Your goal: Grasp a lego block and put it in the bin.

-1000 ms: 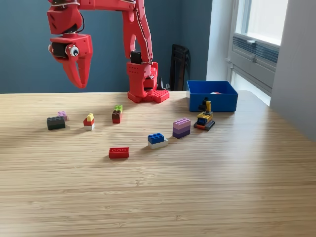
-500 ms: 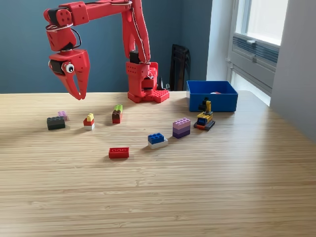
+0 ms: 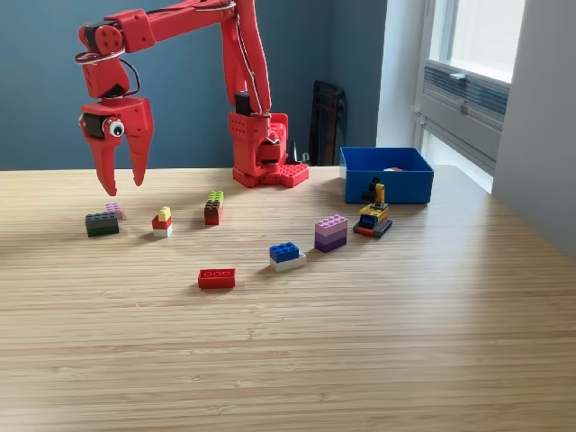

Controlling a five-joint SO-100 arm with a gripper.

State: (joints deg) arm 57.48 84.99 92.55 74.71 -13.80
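Pale wood table (image 3: 360, 360) before a blue wall (image 3: 45, 81), window (image 3: 477, 36) alongside

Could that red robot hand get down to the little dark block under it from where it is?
Probably yes. The hand hangs open just above the dark block, with bare table in front of it. The small pink block sits close behind and might get nudged.

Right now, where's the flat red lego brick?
In the exterior view the flat red brick lies alone at the front of the table, left of the blue-and-white block.
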